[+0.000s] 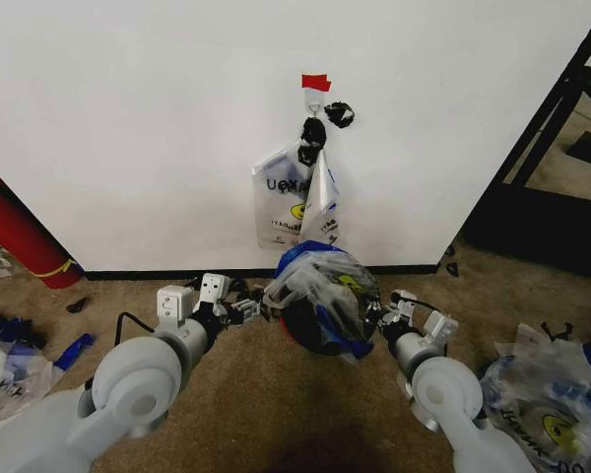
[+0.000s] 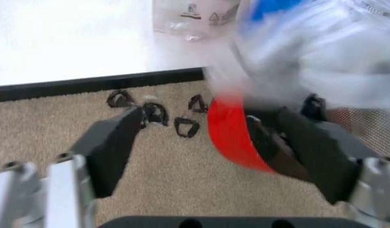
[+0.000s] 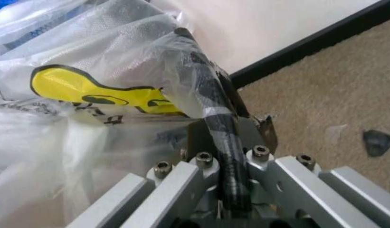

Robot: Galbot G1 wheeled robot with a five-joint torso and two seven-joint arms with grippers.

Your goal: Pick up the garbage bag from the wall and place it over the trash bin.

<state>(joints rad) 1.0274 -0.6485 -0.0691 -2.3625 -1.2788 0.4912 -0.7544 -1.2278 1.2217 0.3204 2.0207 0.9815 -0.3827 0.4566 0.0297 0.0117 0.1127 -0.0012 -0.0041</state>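
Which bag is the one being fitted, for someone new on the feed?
Start at the white wall; on the carpet below its red tape stands the trash bin. The garbage bag is draped over it between both grippers; unlike the flat printed bags hanging above, it is bunched, with black handles.

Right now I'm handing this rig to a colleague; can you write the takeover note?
Left gripper: open, low beside the trash bin, holding nothing.
Right gripper: shut on the garbage bag, pinching its plastic at the bin's right side.
The bag is off the wall and draped over the bin's top, on the carpet just before the baseboard. Other printed bags hang from the hook.
Done: bag picked and brought onto the bin.
Left: spread it around the rim, then release; how far it covers the rim can't be judged.
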